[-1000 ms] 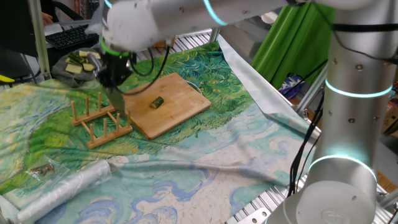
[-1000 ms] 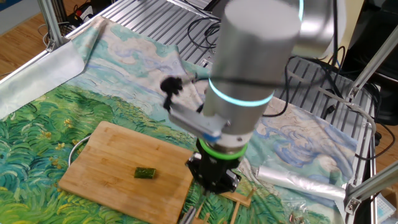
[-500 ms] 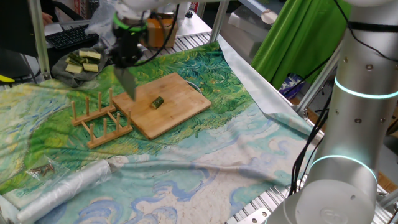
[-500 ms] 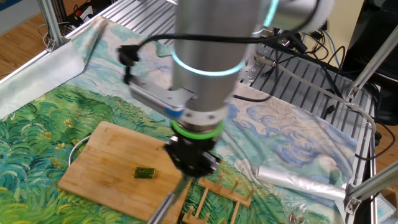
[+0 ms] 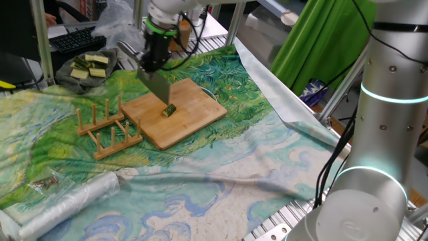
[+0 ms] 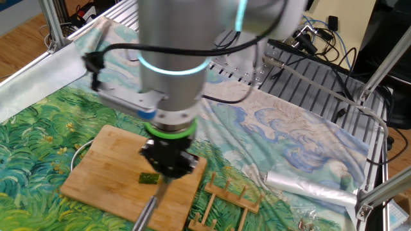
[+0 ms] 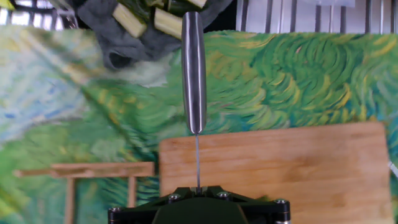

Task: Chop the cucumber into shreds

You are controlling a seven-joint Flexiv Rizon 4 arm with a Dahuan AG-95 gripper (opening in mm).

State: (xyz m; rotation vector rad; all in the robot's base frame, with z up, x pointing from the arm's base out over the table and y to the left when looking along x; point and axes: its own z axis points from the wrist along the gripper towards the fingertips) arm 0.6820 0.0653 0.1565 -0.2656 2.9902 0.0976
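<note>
You have the black two-finger gripper closed on a steel-bladed kitchen knife, and the blade hangs down over the rectangular bamboo cutting board. In the hand view the knife runs straight out from the fingers, seen along its thin spine, so the edge sits vertical.

The small stubby chunk of cucumber, dark green skin with paler flesh, lies alone near the middle of the board. In the other fixed view it sits just beside the gripper, partly tucked under it. It looks whole; I see no cut bits around it, so I judge that chopping has not begun and you are at the step of bringing the knife over the piece.

From one fixed view the blade's lower corner appears just above and beside the cucumber, on the side toward the wooden peg rack. Whether it touches the skin, I cannot tell.

Your next move calls for lining the edge across the chunk near 1 end, then pressing straight down to the board. The piece is loose and short, so expect it to roll or skid if the blade lands off centre. The dark cloth with longer green sticks stays out of this.
</note>
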